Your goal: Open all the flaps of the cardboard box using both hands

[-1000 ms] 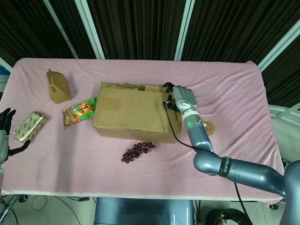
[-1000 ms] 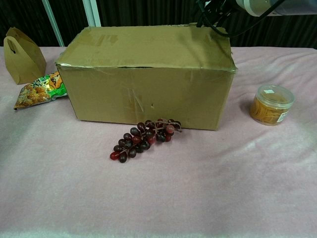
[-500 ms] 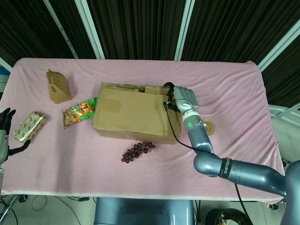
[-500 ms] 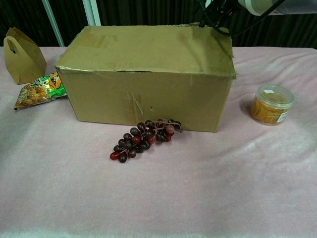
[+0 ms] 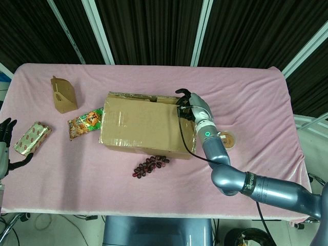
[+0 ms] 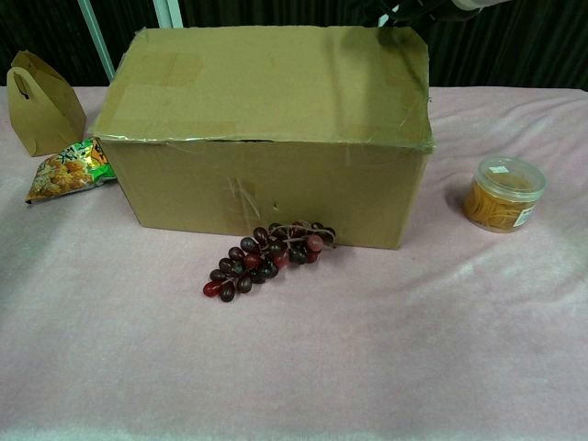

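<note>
With our right hand point(image 5: 193, 108) pinching the far right edge of the brown cardboard box's point(image 5: 141, 125) top flap point(image 6: 266, 83), we should lift slowly; our left hand point(image 5: 6, 134) rests spread.

Left hand point(image 5: 6, 134) cut off by head view's left edge. Right hand point(image 5: 193, 106) fingertips hidden behind cardboard box point(image 5: 141, 124) flap; chest view shows almost none of it.
</note>
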Available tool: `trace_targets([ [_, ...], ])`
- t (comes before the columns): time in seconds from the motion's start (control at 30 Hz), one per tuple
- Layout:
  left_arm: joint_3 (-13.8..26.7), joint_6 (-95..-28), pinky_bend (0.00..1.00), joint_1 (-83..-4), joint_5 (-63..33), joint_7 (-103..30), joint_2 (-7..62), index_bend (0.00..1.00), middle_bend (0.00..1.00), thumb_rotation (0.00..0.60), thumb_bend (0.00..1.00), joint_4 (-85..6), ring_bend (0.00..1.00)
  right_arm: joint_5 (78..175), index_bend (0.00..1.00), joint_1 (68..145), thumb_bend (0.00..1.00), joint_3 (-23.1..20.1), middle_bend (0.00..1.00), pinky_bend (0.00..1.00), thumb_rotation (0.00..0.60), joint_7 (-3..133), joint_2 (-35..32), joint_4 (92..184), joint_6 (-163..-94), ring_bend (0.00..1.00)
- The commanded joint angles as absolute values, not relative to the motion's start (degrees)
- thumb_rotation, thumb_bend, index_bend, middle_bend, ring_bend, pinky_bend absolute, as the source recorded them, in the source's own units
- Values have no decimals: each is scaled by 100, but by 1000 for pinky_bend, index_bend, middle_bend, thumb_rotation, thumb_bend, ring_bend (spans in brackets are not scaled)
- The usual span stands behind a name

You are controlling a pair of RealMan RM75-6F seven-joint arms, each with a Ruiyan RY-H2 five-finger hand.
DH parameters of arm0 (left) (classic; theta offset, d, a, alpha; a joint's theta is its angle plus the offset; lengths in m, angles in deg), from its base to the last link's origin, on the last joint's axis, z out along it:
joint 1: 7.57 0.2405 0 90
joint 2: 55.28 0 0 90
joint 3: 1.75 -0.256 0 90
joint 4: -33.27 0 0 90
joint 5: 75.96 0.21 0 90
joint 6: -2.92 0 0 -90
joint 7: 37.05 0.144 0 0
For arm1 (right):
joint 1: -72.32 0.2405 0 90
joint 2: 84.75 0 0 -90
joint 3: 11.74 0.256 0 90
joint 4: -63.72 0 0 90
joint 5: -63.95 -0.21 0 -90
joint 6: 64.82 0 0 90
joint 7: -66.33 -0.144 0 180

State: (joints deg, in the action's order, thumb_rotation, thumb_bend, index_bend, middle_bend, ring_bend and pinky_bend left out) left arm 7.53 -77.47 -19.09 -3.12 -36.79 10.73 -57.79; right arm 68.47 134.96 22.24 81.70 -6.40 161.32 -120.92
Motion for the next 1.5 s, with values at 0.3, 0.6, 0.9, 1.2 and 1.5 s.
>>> trace_targets([
  [0.3,768,-7770,0,-1906,-263,-3649,1095,0,0,600,186,-5757,0,6441,189,13461,824,2591,414,560,600,7861,-1074,16748,-12090,506],
  [0.6,764,-7749,0,-1901,-246,-3625,1101,0,0,600,186,-5746,0,6170,170,13491,822,2784,412,560,600,7674,-1456,17324,-11942,505],
  [0.9,766,-7747,0,-1899,-226,-3601,1110,0,0,600,187,-5736,0,5818,151,13401,820,2917,411,560,600,7351,-2016,17892,-11441,504],
  [1.2,765,-7747,0,-1899,-216,-3544,1134,0,0,600,187,-5711,0,6060,149,13265,821,2997,409,561,600,6937,-2501,18498,-11329,504],
  [1.5,774,-7759,0,-1897,-213,-3502,1145,0,0,600,187,-5691,0,5960,145,13162,819,2799,407,560,600,6645,-3071,18994,-10963,501],
])
